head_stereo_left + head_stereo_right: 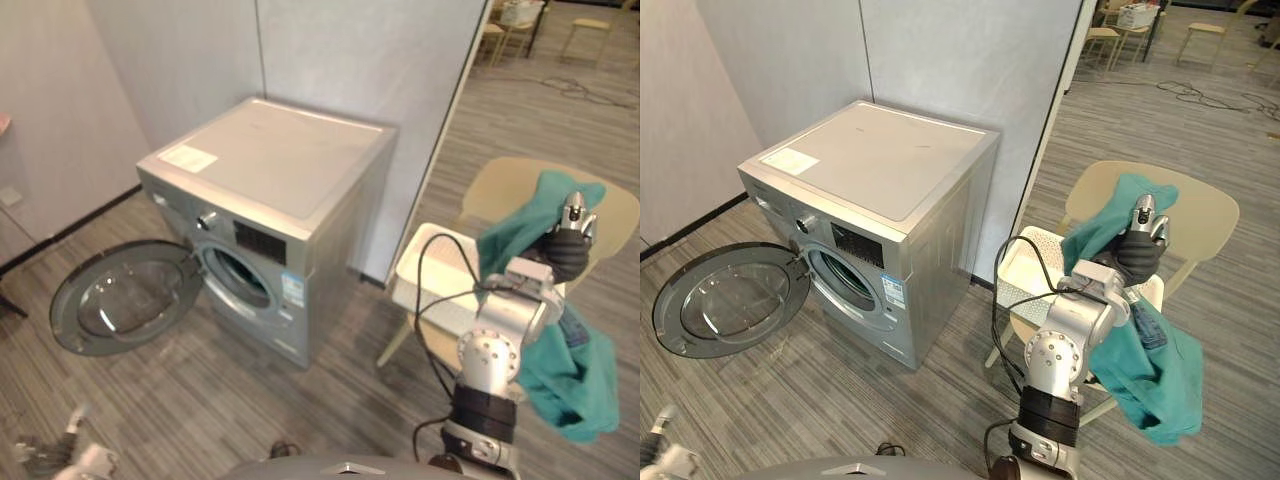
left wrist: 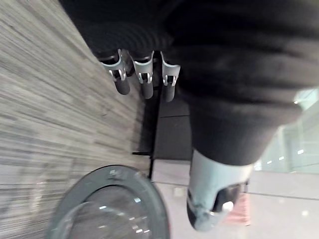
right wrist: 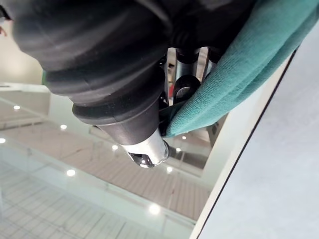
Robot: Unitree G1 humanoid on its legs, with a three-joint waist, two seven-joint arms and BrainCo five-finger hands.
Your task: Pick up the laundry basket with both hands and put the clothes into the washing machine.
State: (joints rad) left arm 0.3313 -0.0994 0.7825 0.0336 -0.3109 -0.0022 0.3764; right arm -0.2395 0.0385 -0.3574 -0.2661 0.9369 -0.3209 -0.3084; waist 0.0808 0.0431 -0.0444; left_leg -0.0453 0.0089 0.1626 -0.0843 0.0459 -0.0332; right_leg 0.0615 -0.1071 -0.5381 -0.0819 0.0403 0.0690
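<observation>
Right hand (image 1: 1137, 252) up, closed round teal garment (image 1: 1150, 370); basket not lifted.

Fingers curled, cloth pinched against the thumb; the garment bunches over the hand and hangs well below it. White laundry basket (image 1: 1025, 265) sits on a beige chair (image 1: 1205, 215), just below this hand and to its left. Washing machine (image 1: 880, 160) stands well apart on the hand's left, its round door (image 1: 725, 300) swung open. Left hand (image 2: 146, 79) low over the floor near that door, fingers relaxed, holding nothing.
</observation>
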